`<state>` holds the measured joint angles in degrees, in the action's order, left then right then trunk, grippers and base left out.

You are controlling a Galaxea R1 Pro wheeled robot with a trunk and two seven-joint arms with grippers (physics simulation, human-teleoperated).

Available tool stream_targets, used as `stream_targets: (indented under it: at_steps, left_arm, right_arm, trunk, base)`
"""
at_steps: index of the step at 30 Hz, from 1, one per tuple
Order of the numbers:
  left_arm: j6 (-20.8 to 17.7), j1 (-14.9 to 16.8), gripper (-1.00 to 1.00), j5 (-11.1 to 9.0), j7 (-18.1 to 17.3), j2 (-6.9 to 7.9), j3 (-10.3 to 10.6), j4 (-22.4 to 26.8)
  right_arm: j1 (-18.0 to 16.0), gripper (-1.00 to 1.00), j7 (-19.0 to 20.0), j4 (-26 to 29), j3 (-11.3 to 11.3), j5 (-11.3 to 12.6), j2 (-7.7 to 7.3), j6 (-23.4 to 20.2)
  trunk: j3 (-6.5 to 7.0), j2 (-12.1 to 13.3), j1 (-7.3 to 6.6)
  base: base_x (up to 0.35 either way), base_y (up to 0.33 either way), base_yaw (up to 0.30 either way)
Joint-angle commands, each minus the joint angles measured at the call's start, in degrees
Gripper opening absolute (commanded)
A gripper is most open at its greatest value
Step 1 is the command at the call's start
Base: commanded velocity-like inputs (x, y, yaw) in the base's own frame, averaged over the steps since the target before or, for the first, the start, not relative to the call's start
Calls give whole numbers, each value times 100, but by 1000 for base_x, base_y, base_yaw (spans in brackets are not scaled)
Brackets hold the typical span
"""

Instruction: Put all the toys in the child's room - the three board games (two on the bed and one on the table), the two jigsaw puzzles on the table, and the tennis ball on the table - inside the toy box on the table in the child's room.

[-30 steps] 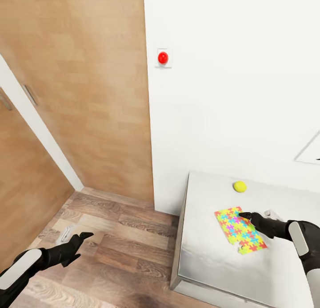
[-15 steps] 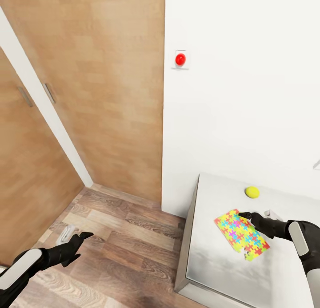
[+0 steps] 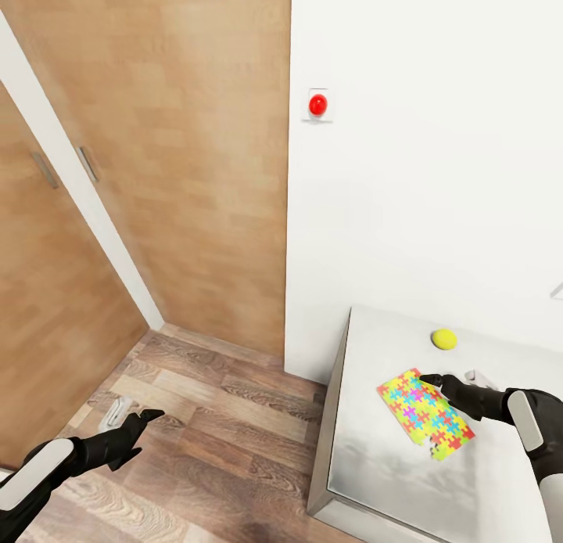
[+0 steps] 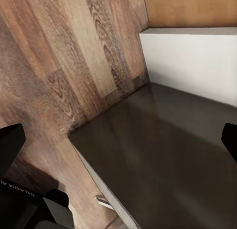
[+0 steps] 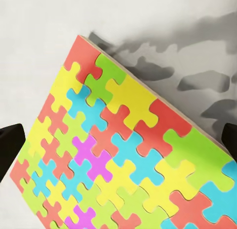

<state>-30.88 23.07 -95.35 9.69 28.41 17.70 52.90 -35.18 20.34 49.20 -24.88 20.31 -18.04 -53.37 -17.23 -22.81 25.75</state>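
The right gripper (image 3: 456,380) sits at the lower right of the head view, right over the jigsaw puzzle (image 3: 424,412). Its two fingers are spread wide apart; in the right wrist view the dark fingertips (image 5: 11,145) stand at the far edges with the bright jigsaw puzzle (image 5: 123,155) lying flat between them. The puzzle is seen against the pale grey table (image 3: 375,465), and whether the fingers touch or hold it cannot be told. The tennis ball (image 3: 443,339) lies on the table a little above the puzzle, near the white wall (image 3: 422,175). The left gripper (image 3: 133,418) hangs at the lower left over the wooden floor (image 3: 219,441), also spread open, with nothing in it. A red button (image 3: 317,104) sits high on the wall, and wooden doors (image 3: 156,160) fill the upper left.
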Motion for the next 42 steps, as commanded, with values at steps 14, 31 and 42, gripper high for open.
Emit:
stream_targets:
  at_steps: [14,31,42]
  left_arm:
    - [3,5,100,-62,48,6,14,12]
    - [3,5,100,-62,50,6,14,10]
    - [3,5,100,-62,51,6,14,10]
  right_arm:
    - [-6,100,49,2,-16,-45,2,-24]
    - [-6,100,49,2,-16,-45,2,-25]
    - [-6,100,47,2,-16,-45,2,-25]
  trunk:
    - [-10,-11,3]
    - [13,-11,3]
    - [34,-11,3]
  base:
    - [-57,0,11]
    - [-103,0,126]
    - [-7,0,152]
